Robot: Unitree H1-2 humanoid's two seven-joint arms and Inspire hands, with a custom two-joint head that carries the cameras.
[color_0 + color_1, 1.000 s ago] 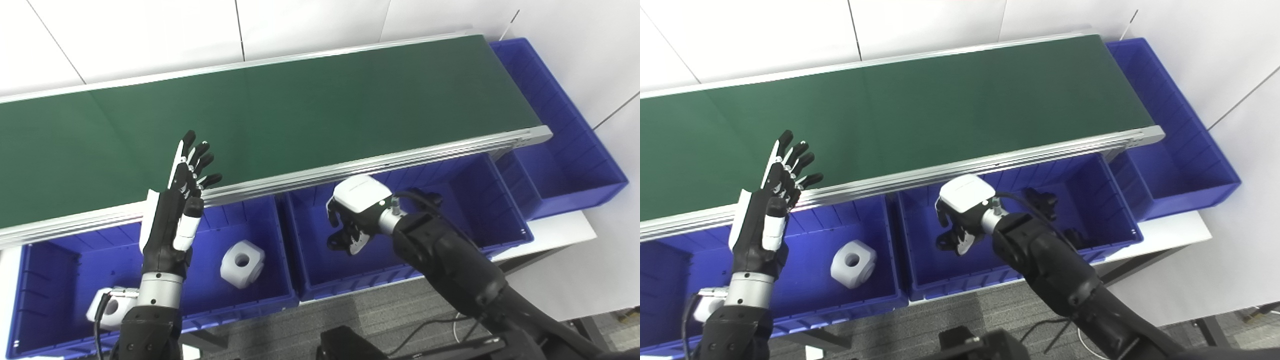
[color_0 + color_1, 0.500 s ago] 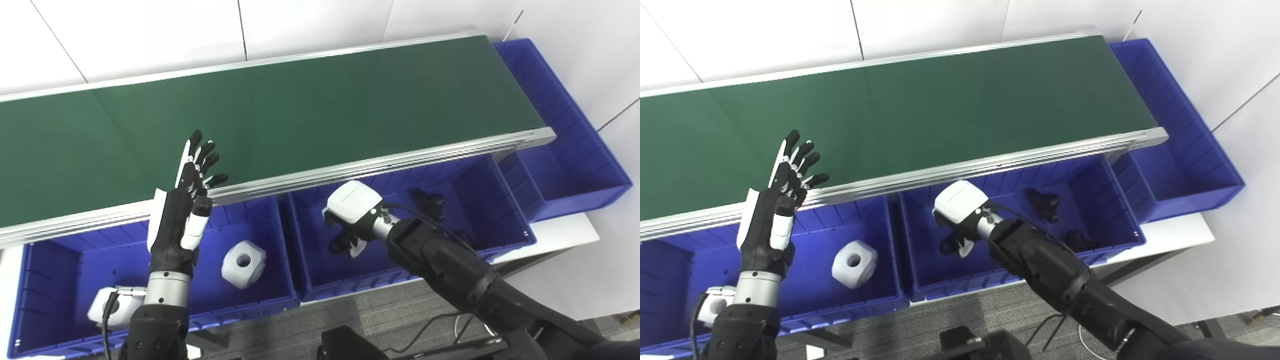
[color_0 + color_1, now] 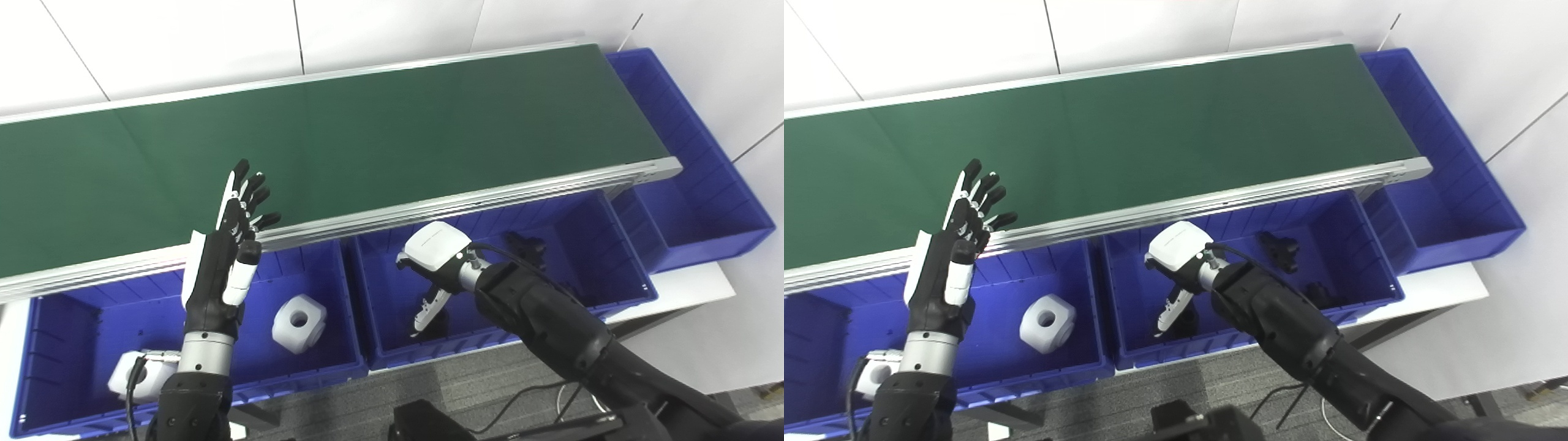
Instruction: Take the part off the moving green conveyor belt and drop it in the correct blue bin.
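The green conveyor belt (image 3: 380, 128) carries no part. My right hand (image 3: 436, 263) hangs inside the middle blue bin (image 3: 392, 349), open, with its fingers (image 3: 1171, 309) pointing down. A small black part (image 3: 1186, 320) lies on the bin floor right beside the fingertips, and I cannot tell whether they touch it. My left hand (image 3: 233, 251) is raised at the belt's near rail, open with fingers spread, holding nothing.
Two more black parts (image 3: 1279, 248) (image 3: 1318, 293) lie in the middle bin's right half. The left blue bin (image 3: 61, 318) holds two white blocks (image 3: 299, 314) (image 3: 131, 380). Another blue bin (image 3: 704, 202) stands at the belt's right end.
My right hand's fingers have gone from curled to stretched out downward, and a black part now lies on the bin floor under them. The left hand has hardly moved.
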